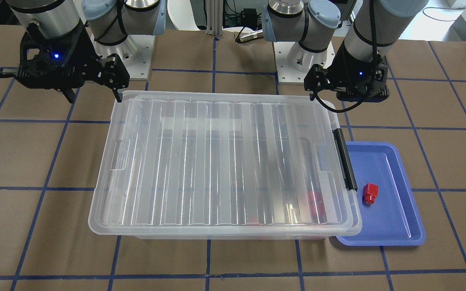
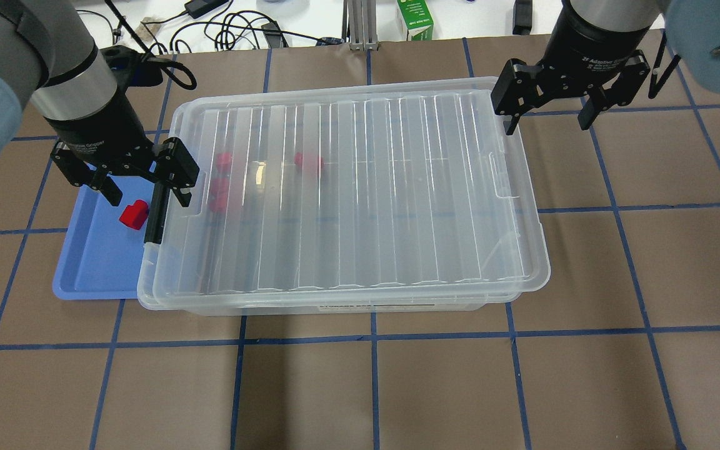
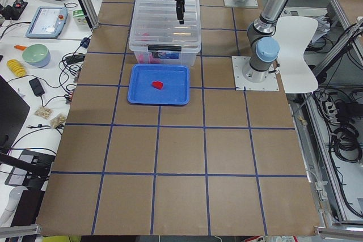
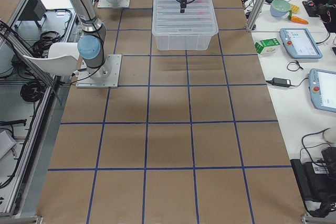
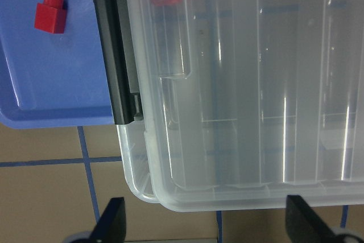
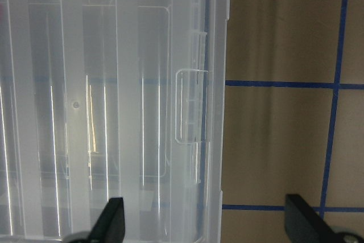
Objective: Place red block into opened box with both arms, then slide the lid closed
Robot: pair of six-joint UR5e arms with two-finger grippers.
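A red block (image 2: 134, 214) (image 5: 50, 17) lies on the blue tray (image 2: 94, 269), just outside the box's black bar (image 2: 155, 212). The ribbed lid (image 2: 360, 187) lies over nearly the whole clear box (image 2: 147, 278), shifted slightly off one short rim. Other red pieces (image 2: 309, 161) show blurred through the lid. My left gripper (image 2: 145, 195) (image 5: 207, 223) hangs open above the tray and the bar end, holding nothing. My right gripper (image 2: 547, 122) (image 6: 207, 223) is open too, straddling the lid's opposite short edge near the far corner.
The blue tray (image 1: 395, 202) butts against the box's bar side. Brown paper with blue tape lines covers the table (image 2: 372, 387). Cables and a green carton (image 2: 415, 19) lie beyond the far edge. Side tables in the exterior left view hold tablets and bowls.
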